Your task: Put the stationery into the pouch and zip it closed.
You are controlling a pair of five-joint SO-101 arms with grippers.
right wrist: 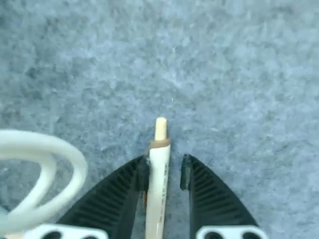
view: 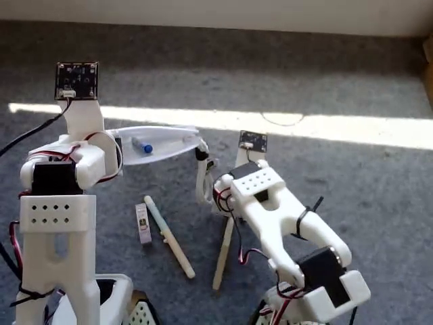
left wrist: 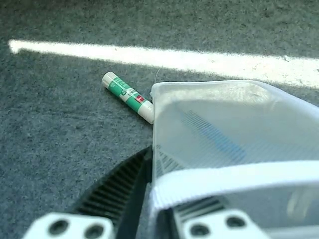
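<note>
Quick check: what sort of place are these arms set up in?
Probably an indoor room, on the floor: grey carpet under everything, a sunlight strip across it, a pale wall base behind.

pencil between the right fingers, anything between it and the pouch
Nothing solid shows. The pencil sits between the open right fingers; the pouch, held in the left fingers, is close by. Only the pouch's white loop hangs beside the right fingers.

The pouch (view: 162,142) was held behind the rest above the carpet (view: 352,196), one end between the left gripper's (left wrist: 152,167) jaws, a marker (view: 141,145) inside, a glue stick (left wrist: 127,96) just beside it. Nearer, a small box (view: 143,223) lay left of a pen (view: 169,237). Right of both, a pencil (view: 222,261) sat between the right gripper's (right wrist: 164,164) jaws.
</note>
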